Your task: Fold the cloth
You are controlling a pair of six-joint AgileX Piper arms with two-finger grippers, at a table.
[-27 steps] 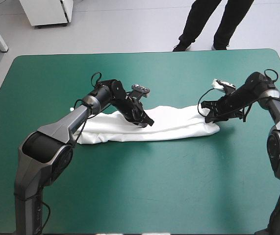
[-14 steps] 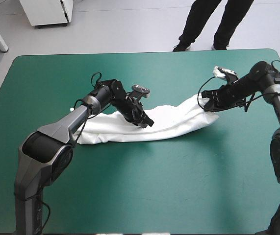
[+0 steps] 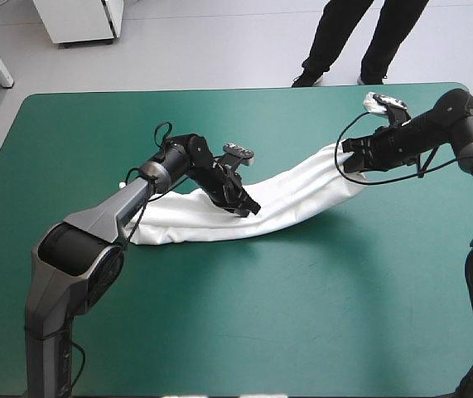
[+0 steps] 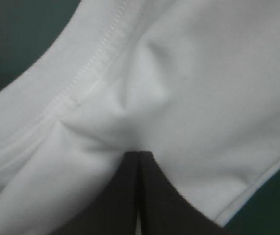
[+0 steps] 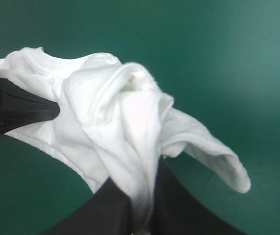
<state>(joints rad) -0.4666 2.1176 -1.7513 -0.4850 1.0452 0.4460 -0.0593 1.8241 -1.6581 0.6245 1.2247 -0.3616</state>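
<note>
My right tool [image 3: 348,157], clamped on the T-shirt [image 3: 290,195], has lifted that end toward the table's [image 3: 219,332] far right corner since just before. My left tool [image 3: 248,207] presses on the shirt's middle, low at mid-table. I judge the fold-over is starting.

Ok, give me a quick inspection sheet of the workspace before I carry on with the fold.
Surface: teal-green cover, flat, bare around the T-shirt.
Job's things: T-shirt, a long white band; its left part lies on the cover, its right end is held raised.
Clutter: nothing seen.
Grippers: left gripper shut and pressing on the T-shirt near its middle, low at the cover; right gripper shut on the T-shirt's right end, above the cover.
Cables: black ones along both arms.
Surroundings: a person's legs behind the table, a white cabinet at the back left.
</note>
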